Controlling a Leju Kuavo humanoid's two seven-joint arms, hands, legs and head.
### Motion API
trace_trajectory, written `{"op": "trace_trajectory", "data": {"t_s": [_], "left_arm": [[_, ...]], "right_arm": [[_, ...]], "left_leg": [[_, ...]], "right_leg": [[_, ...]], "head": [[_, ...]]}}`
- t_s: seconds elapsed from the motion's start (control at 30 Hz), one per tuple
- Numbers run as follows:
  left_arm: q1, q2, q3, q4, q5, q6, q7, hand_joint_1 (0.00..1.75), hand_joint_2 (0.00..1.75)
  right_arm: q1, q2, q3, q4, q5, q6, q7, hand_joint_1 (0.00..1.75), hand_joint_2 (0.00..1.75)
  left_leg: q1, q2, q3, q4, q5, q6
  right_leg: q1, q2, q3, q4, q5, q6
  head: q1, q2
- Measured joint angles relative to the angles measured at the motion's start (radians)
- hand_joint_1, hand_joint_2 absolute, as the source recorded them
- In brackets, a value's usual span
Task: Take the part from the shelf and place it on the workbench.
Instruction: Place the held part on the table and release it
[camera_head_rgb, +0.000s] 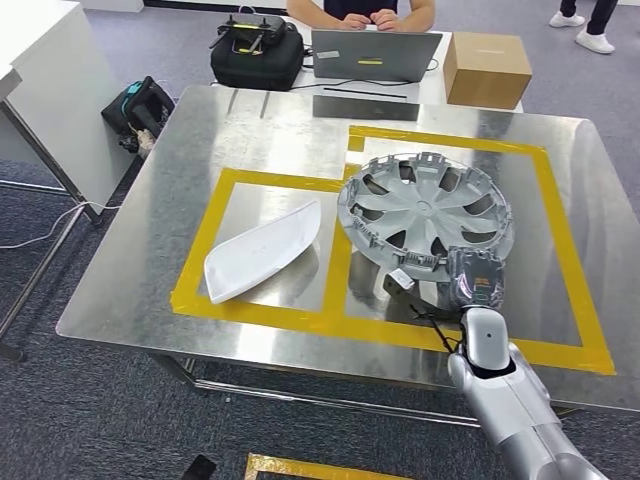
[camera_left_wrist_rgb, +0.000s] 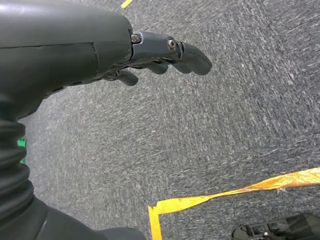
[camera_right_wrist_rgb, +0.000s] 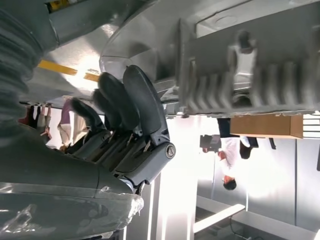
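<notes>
The silver wheel cover (camera_head_rgb: 425, 214) is still tilted on the table (camera_head_rgb: 189, 150), its near rim raised, and overlaps the tape between the frames, so placing isn't done. The right robot hand (camera_head_rgb: 474, 282) sits at its near rim, fingers curled; whether it grips is unclear. The left robot hand (camera_left_wrist_rgb: 166, 55) hangs empty, fingers loosely extended. One wheel cover, one white mirror shell (camera_head_rgb: 260, 250), two frames.

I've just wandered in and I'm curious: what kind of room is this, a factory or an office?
Probably a robot test lab set up like a car-parts workstation. A metal workbench marked with yellow tape holds a hubcap, and a person sits at a laptop on grey carpet.
</notes>
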Motion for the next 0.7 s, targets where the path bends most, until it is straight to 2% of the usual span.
{"op": "trace_trajectory", "data": {"t_s": [0.23,0.37,0.7], "left_arm": [[0.0,0.0,-0.002,0.0,0.007,-0.005,-0.015,0.0,1.75],[0.0,0.0,-0.002,0.0,0.008,-0.004,-0.018,0.0,0.0],[0.0,0.001,-0.003,0.0,0.003,-0.009,-0.006,0.0,0.0]], "right_arm": [[0.0,0.003,-0.007,0.007,0.009,-0.005,-0.003,0.0,0.0],[0.0,0.003,-0.008,0.009,0.009,-0.006,-0.003,0.0,0.0],[-0.002,0.003,-0.005,0.01,0.011,-0.011,0.01,0.0,0.0]], "left_leg": [[0.0,0.0,0.0,0.0,0.0,0.0],[0.0,0.0,0.0,0.0,0.0,0.0],[0.0,0.0,0.0,0.0,0.0,0.0]], "right_leg": [[0.0,0.0,0.0,0.0,0.0,0.0],[0.0,0.0,0.0,0.0,0.0,0.0],[0.0,0.0,0.0,0.0,0.0,0.0]], "head": [[0.0,0.0],[0.0,0.0],[0.0,0.0]]}}
